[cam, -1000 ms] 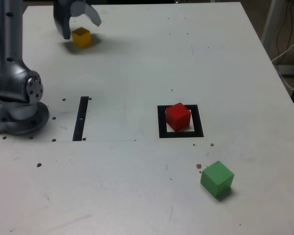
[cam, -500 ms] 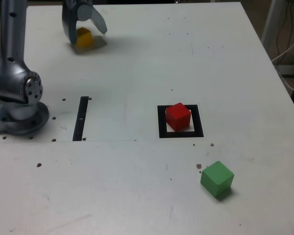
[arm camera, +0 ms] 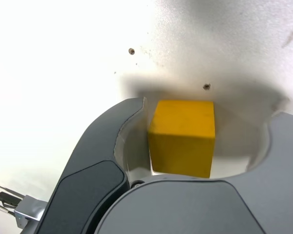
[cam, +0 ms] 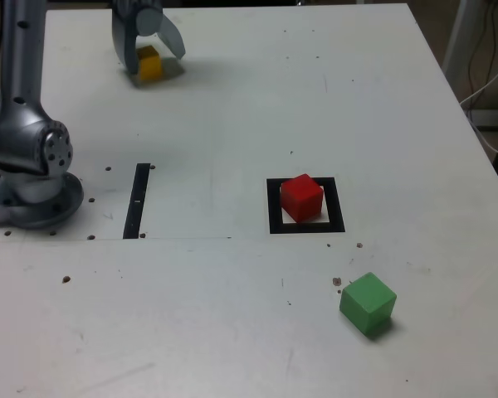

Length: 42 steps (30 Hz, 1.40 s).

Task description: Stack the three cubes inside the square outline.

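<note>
Yellow cube (cam: 149, 63) now sits between the two fingers of the claw (cam: 149, 55), at the far corner of the desk (cam: 232, 315) on the exterior view's left. A second ago the claw hung wide beside and above the cube, with the whole block showing in front of it; since then the claw has come across and down over the block, and its fingers have stayed wide open. In the wrist view the cube (arm camera: 182, 137) sits in the space between the claw's (arm camera: 205, 129) dark curved fingers (arm camera: 105, 146): one finger stands just beside a face of the cube, while a gap remains on the other side. The jaws are therefore wide apart and bracket the cube; they do not press on it. The cube rests on the desk with its shadow beneath it.

Farther out, the arm's silver base (cam: 33, 166) stands at the exterior view's left edge, with a thin black strip (cam: 138, 201) just beside it. The red cube (cam: 302, 197) sits inside the square outline (cam: 305, 225), turned a little against the frame. The green cube (cam: 368, 303) lies on the bare desk, nearer the camera and apart from the outline.
</note>
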### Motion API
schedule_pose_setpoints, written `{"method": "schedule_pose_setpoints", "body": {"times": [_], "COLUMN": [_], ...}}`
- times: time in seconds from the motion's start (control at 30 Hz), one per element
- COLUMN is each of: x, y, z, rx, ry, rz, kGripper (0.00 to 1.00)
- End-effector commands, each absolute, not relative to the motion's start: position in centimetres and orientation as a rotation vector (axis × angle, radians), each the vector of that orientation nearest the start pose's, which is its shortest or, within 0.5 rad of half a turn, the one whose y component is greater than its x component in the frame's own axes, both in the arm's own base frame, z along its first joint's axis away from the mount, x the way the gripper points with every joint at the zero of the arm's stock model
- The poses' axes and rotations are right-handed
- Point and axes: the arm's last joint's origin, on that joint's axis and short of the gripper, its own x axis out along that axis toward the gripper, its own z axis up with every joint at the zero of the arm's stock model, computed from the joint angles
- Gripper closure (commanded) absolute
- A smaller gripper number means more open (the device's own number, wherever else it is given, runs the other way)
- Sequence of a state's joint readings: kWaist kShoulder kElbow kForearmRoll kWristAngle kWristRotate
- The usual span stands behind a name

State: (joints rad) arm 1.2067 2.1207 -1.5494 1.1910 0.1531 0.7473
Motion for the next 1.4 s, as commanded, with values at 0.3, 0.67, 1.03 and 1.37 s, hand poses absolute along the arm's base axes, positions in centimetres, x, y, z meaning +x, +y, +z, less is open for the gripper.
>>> {"method": "schedule_pose_setpoints", "body": {"times": [0.3,0.67,1.03,1.37], "x": [12.4,12.2,12.2,12.1], "y": [34.7,34.3,34.5,34.4], "z": [21.8,22.2,20.8,21.3], "rx": [-0.394,-0.404,-0.427,-0.407], "ry": [1.762,1.753,1.8,1.791], "rz": [0.326,0.347,0.334,0.34], "kGripper": [0.02,0.35,0.49,0.76]}}
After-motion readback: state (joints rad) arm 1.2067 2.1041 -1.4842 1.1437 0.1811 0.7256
